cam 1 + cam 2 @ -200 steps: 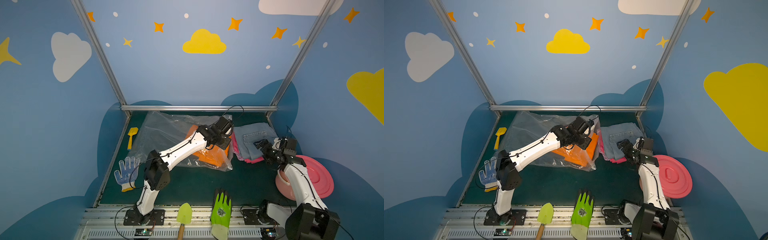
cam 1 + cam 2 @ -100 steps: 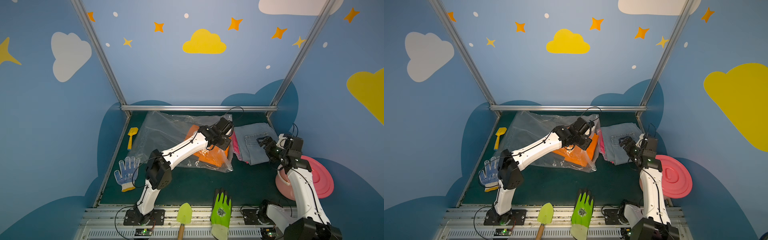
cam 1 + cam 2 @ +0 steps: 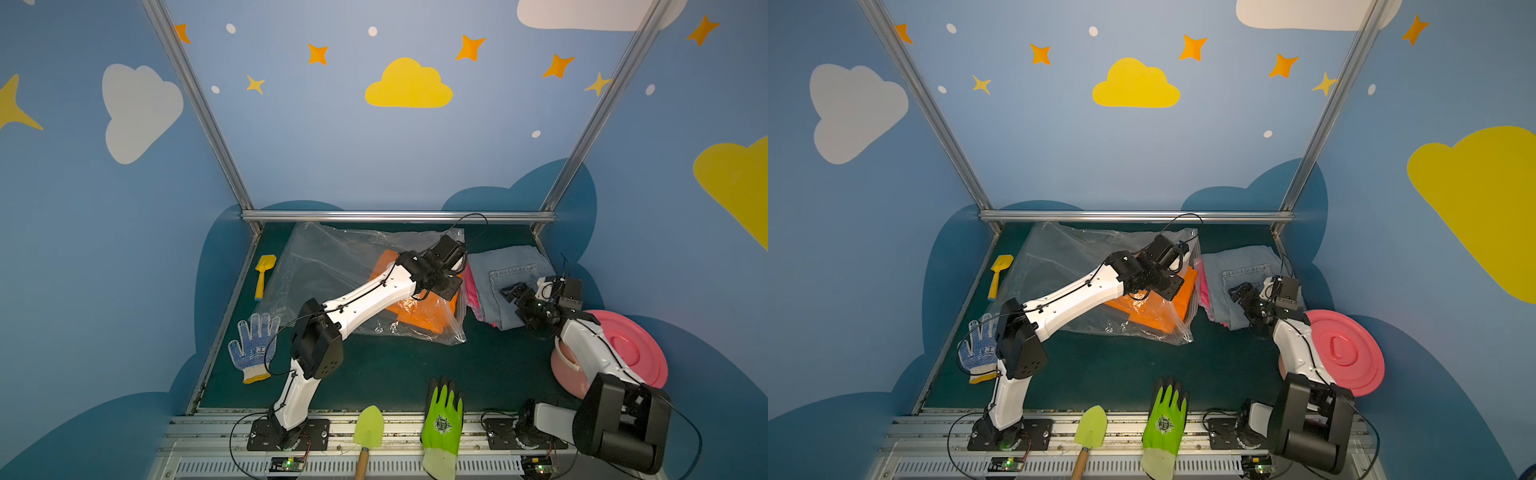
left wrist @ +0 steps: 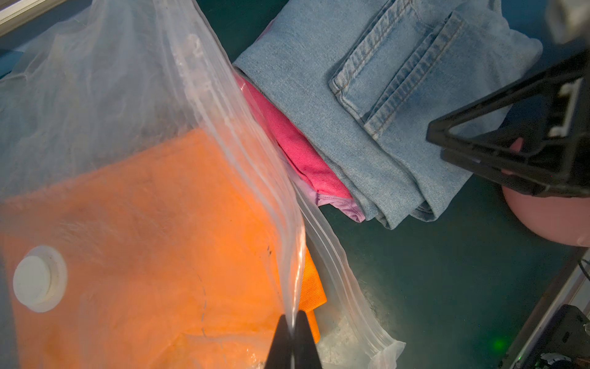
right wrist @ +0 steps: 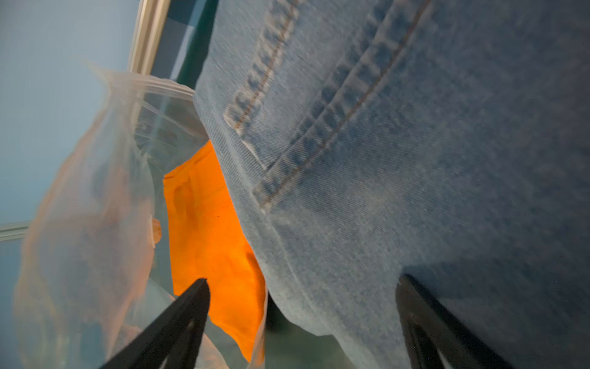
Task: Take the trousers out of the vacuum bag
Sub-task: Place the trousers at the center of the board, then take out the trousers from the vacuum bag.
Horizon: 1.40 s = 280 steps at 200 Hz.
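Orange cloth trousers (image 3: 419,311) lie in the clear plastic vacuum bag (image 3: 328,266); just right, denim trousers (image 3: 508,262) lie on pink trousers (image 3: 468,286).

Nothing here can be read as words or numbers. The green glove (image 3: 441,415) bears a round dark emblem with pale markings on its back, seen in both top views, but it is too small to make out. The vacuum bag (image 3: 332,257) carries faint pale printing near its left edge in a top view, and this too is illegible.
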### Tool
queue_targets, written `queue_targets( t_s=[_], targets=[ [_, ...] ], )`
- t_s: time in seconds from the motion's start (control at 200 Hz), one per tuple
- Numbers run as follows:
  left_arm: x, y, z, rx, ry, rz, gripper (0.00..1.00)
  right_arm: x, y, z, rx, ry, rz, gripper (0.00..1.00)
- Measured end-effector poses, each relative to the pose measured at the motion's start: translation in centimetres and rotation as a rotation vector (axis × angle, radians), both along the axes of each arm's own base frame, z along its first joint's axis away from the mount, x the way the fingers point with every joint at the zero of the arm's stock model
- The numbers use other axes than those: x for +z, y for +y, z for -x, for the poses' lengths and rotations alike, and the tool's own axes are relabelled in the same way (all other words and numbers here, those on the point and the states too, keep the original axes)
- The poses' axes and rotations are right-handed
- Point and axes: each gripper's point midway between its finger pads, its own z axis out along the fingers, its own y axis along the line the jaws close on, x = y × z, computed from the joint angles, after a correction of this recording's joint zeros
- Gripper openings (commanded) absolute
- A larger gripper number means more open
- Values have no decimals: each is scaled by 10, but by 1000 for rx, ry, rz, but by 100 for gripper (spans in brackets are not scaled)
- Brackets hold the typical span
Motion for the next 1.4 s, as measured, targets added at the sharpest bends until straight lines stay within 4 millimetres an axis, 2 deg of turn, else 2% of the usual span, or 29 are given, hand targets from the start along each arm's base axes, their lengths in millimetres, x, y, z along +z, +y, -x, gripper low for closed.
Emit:
queue_targets(
  t_s=[0.08,0.14,0.481,0.576,0.676,0.891,0.991,1.277,1.402],
  targets=[
    [1,0,0,0,-1,1,5,-5,6,-4,28,-3,-31,79],
    [1,0,0,0,-1,1,5,-2,12,-7,60,-29,-54,79],
    [11,-2,-1,0,-12,16,5,39,75,-18,301,-170,-73,79],
    [11,-2,-1,-2,-12,16,5,45,92,-23,352,-195,-74,79],
    [11,-2,-1,-2,-10,15,5,37,109,-28,399,-177,-82,80],
    [11,-3,1,-6,-9,15,5,-8,141,-35,472,-69,-114,80],
    [11,-4,2,-9,-10,15,5,-20,152,-33,495,-44,-117,80],
    [8,-9,8,-24,-9,14,5,-17,167,-44,519,-63,-77,80],
    [1,-10,12,-30,-1,5,5,-25,170,-47,520,-46,-62,80]
  ],
)
